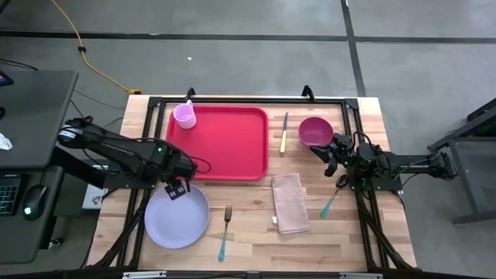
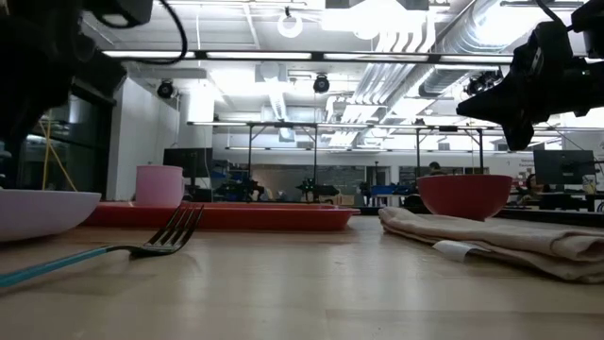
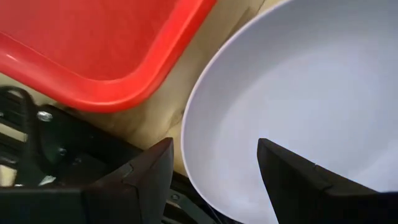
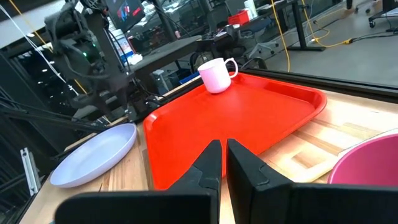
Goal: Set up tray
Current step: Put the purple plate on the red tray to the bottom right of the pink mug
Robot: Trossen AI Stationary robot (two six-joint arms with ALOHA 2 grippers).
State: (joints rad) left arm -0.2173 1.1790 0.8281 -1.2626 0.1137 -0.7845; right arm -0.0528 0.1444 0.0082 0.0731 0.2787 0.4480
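So the red plastic tray (image 1: pixel 225 143) sits at the back-middle of the wooden table (image 1: pixel 256 240), smooth, with just a pink mug (image 1: pixel 184 115) in its corner. Round lavender plate (image 1: pixel 177 216) is empty; left gripper (image 1: pixel 177 188) hovers over its rim, jaws apart. Right gripper (image 1: pixel 328 155), jaws together, is beside the magenta bowl (image 1: pixel 315 131).

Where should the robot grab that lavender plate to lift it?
Probably at the rim: the plate lies flat and is far too wide to span. The open left gripper already straddles the rim nearest the tray, so one finger could slip under it.
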